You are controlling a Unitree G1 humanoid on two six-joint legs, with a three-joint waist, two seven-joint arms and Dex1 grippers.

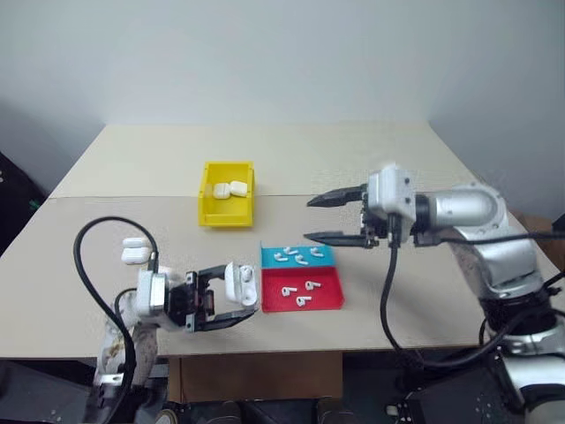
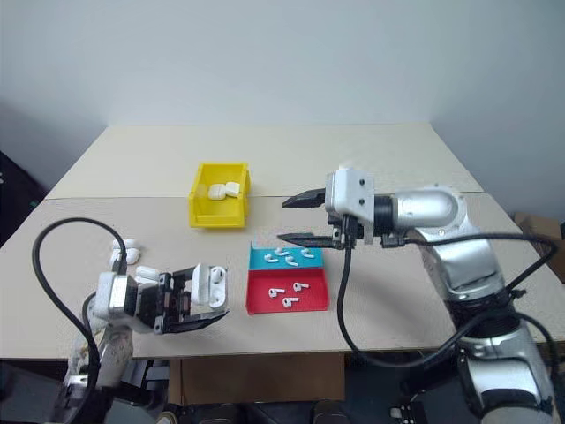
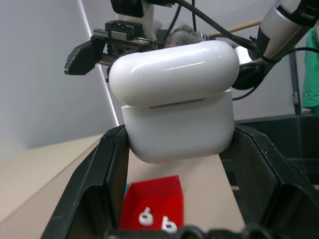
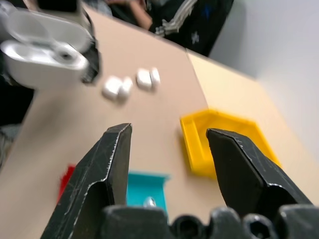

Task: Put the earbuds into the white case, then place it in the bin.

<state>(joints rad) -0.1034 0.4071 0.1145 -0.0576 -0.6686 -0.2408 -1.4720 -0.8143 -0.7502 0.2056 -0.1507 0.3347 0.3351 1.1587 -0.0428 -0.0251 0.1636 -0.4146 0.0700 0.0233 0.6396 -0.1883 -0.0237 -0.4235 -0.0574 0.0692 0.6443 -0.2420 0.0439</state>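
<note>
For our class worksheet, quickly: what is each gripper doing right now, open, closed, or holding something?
Left gripper: shut on the white case, lid flipped open.
Right gripper: open, holding nothing, above the teal tray.

We see soft, even indoor light, faint shadows on the table [image 1: 371, 159], our right wrist view blurred, mild glare on the white case [image 3: 174, 74].

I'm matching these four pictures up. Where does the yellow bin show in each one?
Left eye view: the yellow bin sits left of center, behind the trays.
Right eye view: the bin, same place.
Left wrist view: I can't find it.
Right wrist view: right of center, between the fingers.
Shared landmark: the red tray.
</note>
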